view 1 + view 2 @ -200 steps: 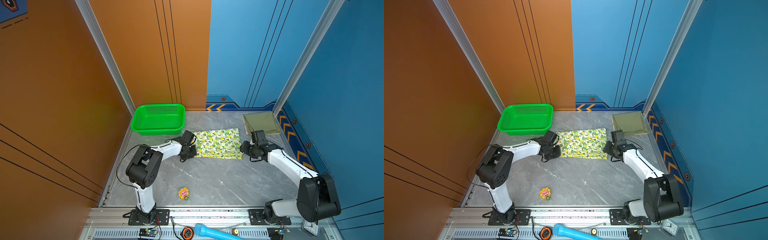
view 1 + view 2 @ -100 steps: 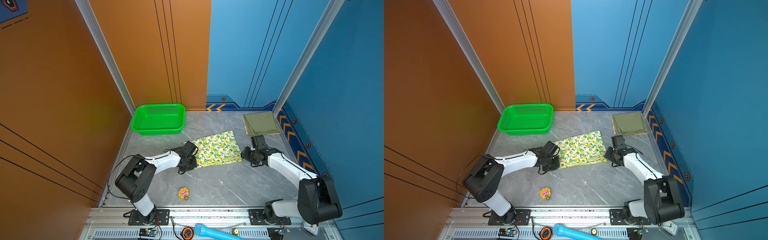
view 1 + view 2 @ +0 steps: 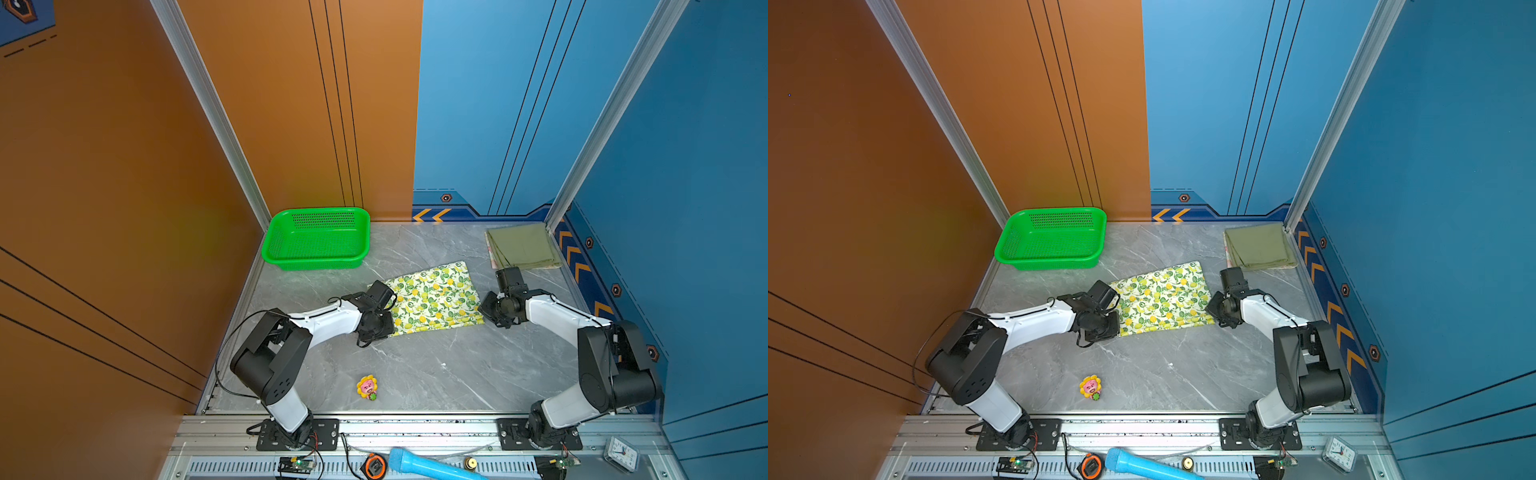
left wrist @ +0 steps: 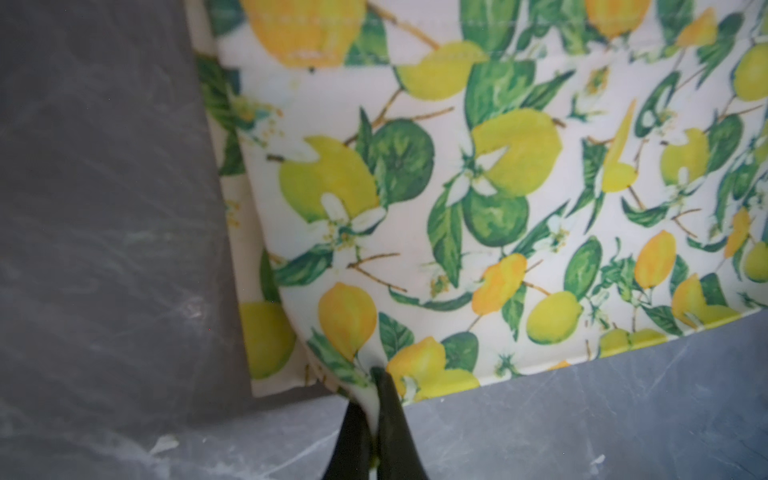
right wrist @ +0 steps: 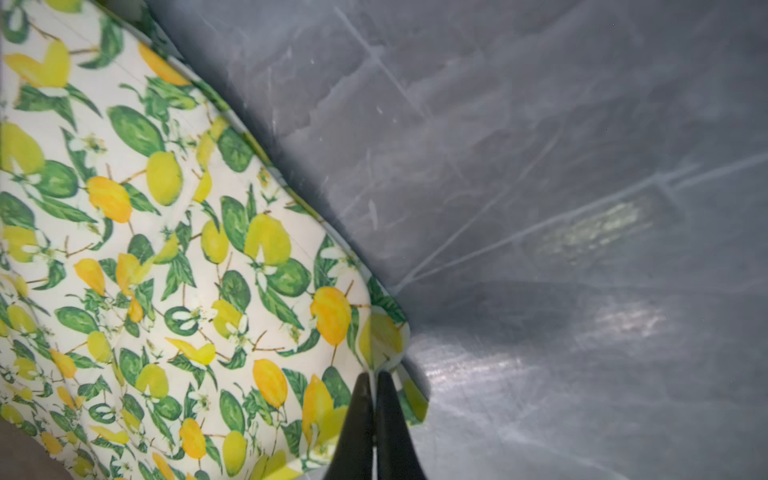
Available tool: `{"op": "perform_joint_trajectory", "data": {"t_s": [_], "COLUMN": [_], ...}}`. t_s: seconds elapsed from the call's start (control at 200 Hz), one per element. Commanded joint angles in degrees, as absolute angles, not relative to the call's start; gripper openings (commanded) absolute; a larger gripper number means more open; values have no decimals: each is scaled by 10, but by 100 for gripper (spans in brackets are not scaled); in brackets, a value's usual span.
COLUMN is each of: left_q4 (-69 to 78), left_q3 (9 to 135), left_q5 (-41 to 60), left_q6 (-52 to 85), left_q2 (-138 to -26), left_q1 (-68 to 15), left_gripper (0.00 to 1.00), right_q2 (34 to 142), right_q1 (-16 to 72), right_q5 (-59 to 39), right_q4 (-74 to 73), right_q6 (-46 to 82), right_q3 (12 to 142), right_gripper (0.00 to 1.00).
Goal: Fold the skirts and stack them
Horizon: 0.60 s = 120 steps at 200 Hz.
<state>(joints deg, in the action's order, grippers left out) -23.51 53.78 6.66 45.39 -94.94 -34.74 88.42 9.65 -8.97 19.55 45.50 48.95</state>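
The white lemon-print skirt (image 3: 432, 297) (image 3: 1163, 299) lies flat and skewed in mid-table. My left gripper (image 3: 390, 328) (image 4: 376, 374) is shut on its near left corner, and the cloth bunches between the black fingers (image 4: 392, 415). Over at the near right corner, my right gripper (image 3: 484, 312) (image 5: 374, 376) is shut on the lemon-print skirt (image 5: 166, 270), pinching its edge. The olive green skirt (image 3: 521, 247) (image 3: 1258, 247) lies folded at the back right corner, with a pale edge showing under it.
A green mesh basket (image 3: 318, 241) stands at the back left. A small flower toy (image 3: 367, 387) lies near the front edge. On the front rail lie a blue cylinder (image 3: 428, 467), a tape measure (image 3: 374, 467) and a clock (image 3: 621, 455). Walls close in on both sides.
The left gripper pulled its corner of the lemon skirt nearer, turning the cloth askew. The right gripper has closed on the near right corner.
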Motion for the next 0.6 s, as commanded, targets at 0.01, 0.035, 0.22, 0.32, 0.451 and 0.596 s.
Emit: {"op": "perform_joint_trajectory", "data": {"t_s": [0.01,0.035,0.22,0.32,0.451,0.596], "left_q4": [-276,-278,-291,-296,-297,-273], "left_q3": [579,585,644,661,646,595], "left_q5": [68,71,109,116,121,126], "left_q6": [439,437,417,406,396,405], "left_q2": [-937,-934,-932,-931,-938,-938], "left_q1": [-331,-326,-270,-250,-234,-237], "left_gripper": [0,0,0,0,0,0], "right_q2": [889,891,903,900,894,887], "right_q1": [94,95,110,120,136,141], "right_q5": [-75,-76,-74,-72,-53,-45], "right_q4": [206,209,227,230,231,213], "right_q6": [452,452,453,454,447,443], "right_q3": [543,551,605,609,584,527], "right_gripper": [0,0,0,0,0,0]}}
